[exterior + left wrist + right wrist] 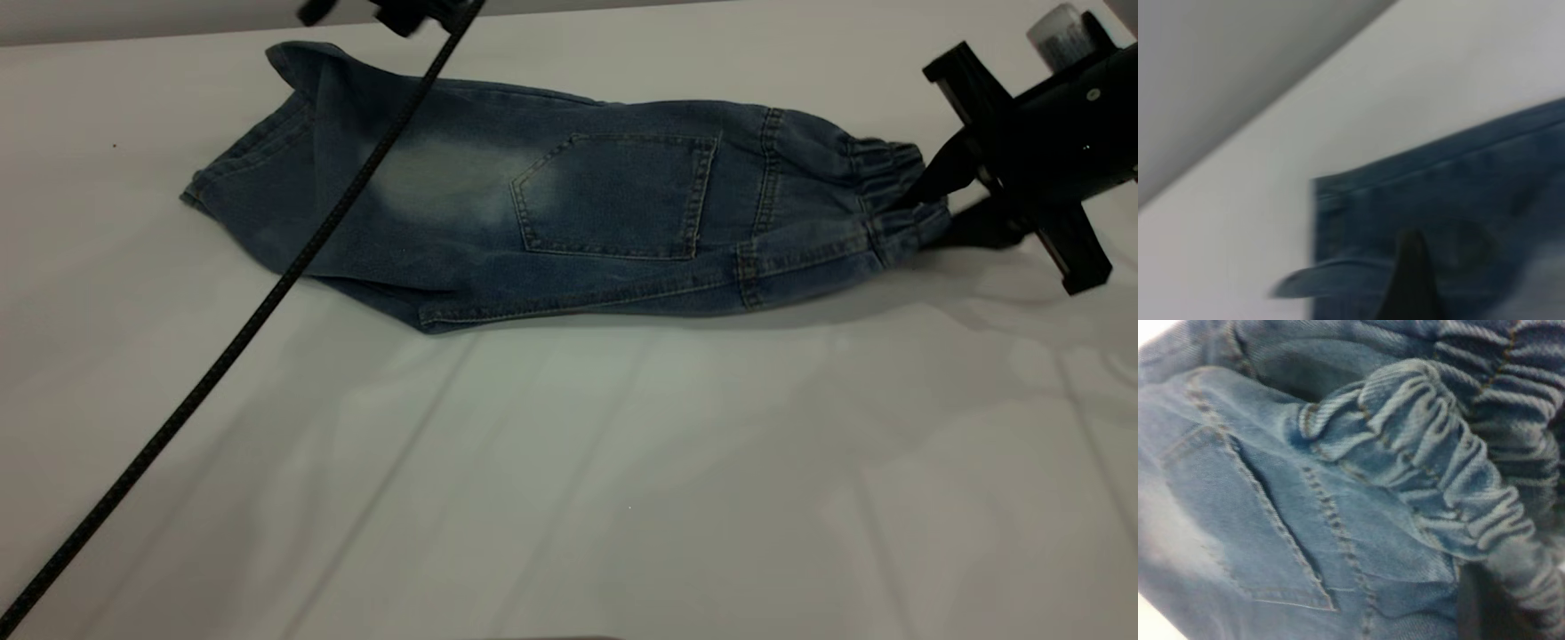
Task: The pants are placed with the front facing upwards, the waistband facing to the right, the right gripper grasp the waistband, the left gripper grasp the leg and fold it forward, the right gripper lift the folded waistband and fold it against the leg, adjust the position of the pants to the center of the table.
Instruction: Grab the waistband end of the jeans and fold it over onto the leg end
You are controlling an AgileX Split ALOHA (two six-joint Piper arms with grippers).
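The pants (551, 204) lie folded lengthwise at the far side of the table (569, 462), back pocket up and legs pointing left. The ruched waistband (889, 191) is at the right end, and my right gripper (926, 212) is shut on it, low at the table. The right wrist view is filled by the gathered waistband (1438, 453) and a pocket seam, with one dark finger (1485, 607) under the band. My left gripper (409, 13) hovers above the leg end at the far left. Its wrist view shows the leg hem (1358, 190) and one dark finger (1408, 280) set well to one side, holding nothing.
A black braided cable (267, 302) runs diagonally from the left arm across the leg to the near left corner. The table's far edge (1271, 107) passes close behind the leg hem. White tabletop stretches in front of the pants.
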